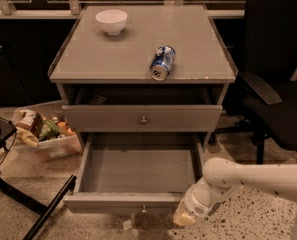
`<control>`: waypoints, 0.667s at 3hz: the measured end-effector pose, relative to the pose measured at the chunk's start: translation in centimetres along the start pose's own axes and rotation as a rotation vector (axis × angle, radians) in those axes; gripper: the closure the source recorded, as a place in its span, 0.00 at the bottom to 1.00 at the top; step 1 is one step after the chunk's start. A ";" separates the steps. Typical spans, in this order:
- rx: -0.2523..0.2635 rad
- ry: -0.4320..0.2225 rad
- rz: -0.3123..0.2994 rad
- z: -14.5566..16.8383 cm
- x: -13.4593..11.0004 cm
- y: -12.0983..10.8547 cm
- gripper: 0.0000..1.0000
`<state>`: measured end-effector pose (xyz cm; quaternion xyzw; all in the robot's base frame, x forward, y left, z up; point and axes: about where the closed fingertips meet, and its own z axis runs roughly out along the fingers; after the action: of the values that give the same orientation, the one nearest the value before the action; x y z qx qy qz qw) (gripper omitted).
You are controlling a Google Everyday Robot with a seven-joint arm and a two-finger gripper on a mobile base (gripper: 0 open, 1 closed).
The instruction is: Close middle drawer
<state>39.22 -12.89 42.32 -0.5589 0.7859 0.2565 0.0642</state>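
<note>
The middle drawer is pulled far out of the grey cabinet. Its grey inner floor is bare, and its small round knob sits at the centre of the front panel. My gripper is low, just in front of the drawer's right front corner, close to or touching the front panel. My white arm reaches in from the right. The drawer above stands slightly out, with a dark gap over it.
A white bowl and a blue can lying on its side rest on the cabinet top. A black office chair stands right. A box of snacks and a black stand leg are on the floor left.
</note>
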 end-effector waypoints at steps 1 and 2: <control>0.050 -0.013 -0.026 2.1 -0.1 -2.4 0.81; 0.091 -0.026 -0.060 2.2 -0.9 -3.7 0.58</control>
<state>42.55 -12.02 39.54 -0.5753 0.7789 0.2257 0.1071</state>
